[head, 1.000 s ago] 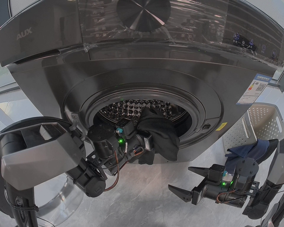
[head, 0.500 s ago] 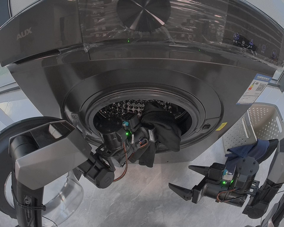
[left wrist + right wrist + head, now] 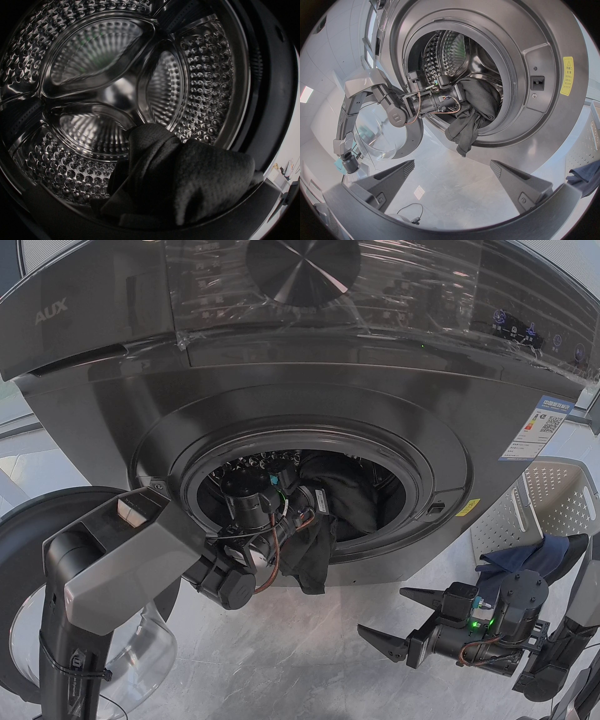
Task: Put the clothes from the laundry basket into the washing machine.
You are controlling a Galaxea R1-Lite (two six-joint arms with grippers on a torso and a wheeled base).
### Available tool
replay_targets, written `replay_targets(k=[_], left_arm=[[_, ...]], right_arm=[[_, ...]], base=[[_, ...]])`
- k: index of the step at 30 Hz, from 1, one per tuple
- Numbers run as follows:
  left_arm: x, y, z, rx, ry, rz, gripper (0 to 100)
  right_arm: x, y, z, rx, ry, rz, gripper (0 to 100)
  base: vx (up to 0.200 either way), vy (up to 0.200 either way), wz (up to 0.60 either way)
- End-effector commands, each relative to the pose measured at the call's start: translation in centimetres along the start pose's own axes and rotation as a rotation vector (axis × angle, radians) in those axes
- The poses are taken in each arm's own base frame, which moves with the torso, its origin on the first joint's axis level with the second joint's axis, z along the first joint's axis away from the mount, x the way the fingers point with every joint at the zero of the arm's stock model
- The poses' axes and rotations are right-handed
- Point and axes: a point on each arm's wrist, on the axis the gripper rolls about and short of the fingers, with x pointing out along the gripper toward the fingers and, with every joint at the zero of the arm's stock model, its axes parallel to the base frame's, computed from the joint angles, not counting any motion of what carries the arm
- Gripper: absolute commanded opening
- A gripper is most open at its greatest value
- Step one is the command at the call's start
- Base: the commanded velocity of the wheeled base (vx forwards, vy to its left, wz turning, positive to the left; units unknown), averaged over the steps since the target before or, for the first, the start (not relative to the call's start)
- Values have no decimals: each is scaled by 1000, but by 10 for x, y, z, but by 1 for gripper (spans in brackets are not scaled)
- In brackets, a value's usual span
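Note:
The dark washing machine has its door swung wide. My left gripper reaches inside the round opening, shut on a black garment that drapes over and hides its fingers. Most of the cloth lies inside the steel drum; one end hangs out over the lower rim. The black garment bunches close in the left wrist view. Lower right, my right gripper hovers open and empty above the floor. A blue garment hangs over the edge of the white laundry basket.
The round glass door stands out at the lower left, beside my left arm. Grey tiled floor lies between the machine and my right gripper. The basket stands on the floor right of the machine.
My left arm has pushed deeper into the drum, carrying the black garment, so more of the cloth is inside and less hangs outside. The right gripper has barely moved.

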Motion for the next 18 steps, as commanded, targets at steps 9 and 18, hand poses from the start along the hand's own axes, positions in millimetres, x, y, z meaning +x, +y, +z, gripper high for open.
replay_targets(k=[9,18], left_arm=[[29,12,-5,3,-38,64,0],[61,39,13,9,-97,158,0]], right_arm=[[1,0,-1,0,3,1,100],[1,0,-1,0,2,1,100]], base=[[0,0,0],[0,0,0]])
